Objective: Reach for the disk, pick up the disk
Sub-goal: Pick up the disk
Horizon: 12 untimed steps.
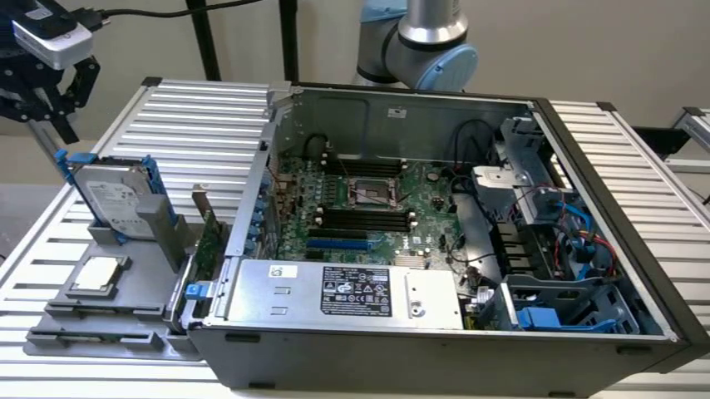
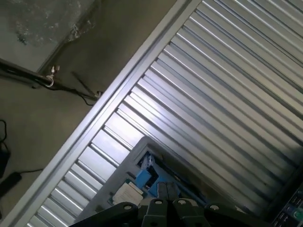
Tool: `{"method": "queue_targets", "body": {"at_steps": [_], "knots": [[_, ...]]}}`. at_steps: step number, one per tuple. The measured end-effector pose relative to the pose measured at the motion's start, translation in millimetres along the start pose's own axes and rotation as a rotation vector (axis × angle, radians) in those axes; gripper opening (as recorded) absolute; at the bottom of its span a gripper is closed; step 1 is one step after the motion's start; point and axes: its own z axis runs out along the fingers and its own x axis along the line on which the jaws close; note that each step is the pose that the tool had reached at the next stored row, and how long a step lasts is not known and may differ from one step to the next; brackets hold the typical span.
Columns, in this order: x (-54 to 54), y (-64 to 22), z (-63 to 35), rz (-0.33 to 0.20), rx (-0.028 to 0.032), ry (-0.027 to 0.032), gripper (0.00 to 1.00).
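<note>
At ten o'clock in the exterior view, the gripper is hovering at eleven o'clock from the disk, apart from it; its grip is clenched, with nothing in it. The disk is standing upright in a grey holder, at nine o'clock from the computer case.

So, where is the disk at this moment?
In the exterior view the disk stands upright in a grey holder on the left, outside the open computer case. It is just beyond the small square chip, and the gripper hangs close above it.
</note>
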Motion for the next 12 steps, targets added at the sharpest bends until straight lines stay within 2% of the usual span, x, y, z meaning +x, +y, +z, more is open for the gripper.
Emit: {"method": "queue_targets", "body": {"at_steps": [12], "knots": [[0.0,0.0,0.0,-0.218,-0.0006,0.0056,0.11]]}}
